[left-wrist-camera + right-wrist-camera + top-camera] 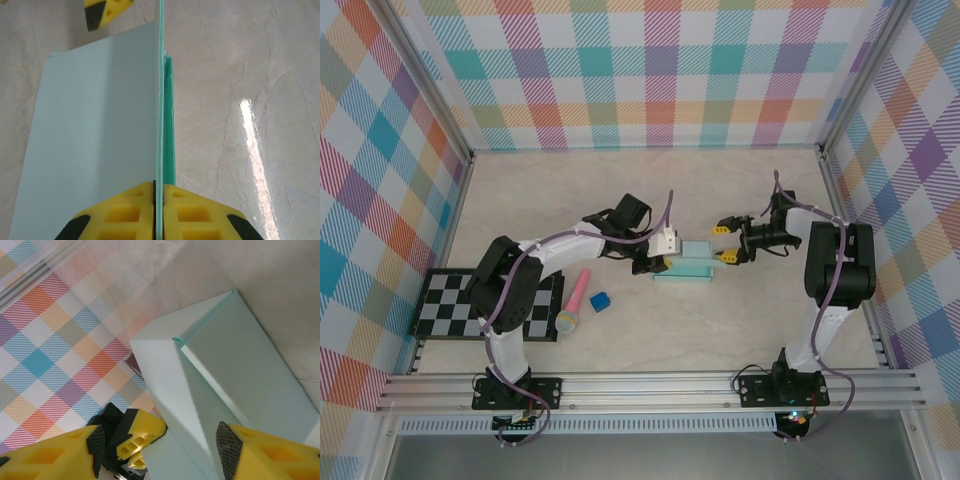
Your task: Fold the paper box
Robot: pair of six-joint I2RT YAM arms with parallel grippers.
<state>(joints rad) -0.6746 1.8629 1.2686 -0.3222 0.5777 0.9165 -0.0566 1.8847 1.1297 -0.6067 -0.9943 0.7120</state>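
Nearest, an aluminium rail [650, 385] is carrying both arm bases at the edge of the pale marbled table [620, 190]. Mid-table, the left arm is reaching rightward, the left gripper [158, 200] pinching an upright wall of the paper box [688, 262]. The right arm is bending leftward, the right gripper [725, 243] standing spread at the box's right end. Plaid walls [660, 70] are enclosing the far side.

I work in what looks like a robot lab cell: my desk [650, 200] is boxed in by plaid-printed walls [660, 70] and aluminium frame rails [650, 385], with a checkerboard calibration board [440, 305] at my left.
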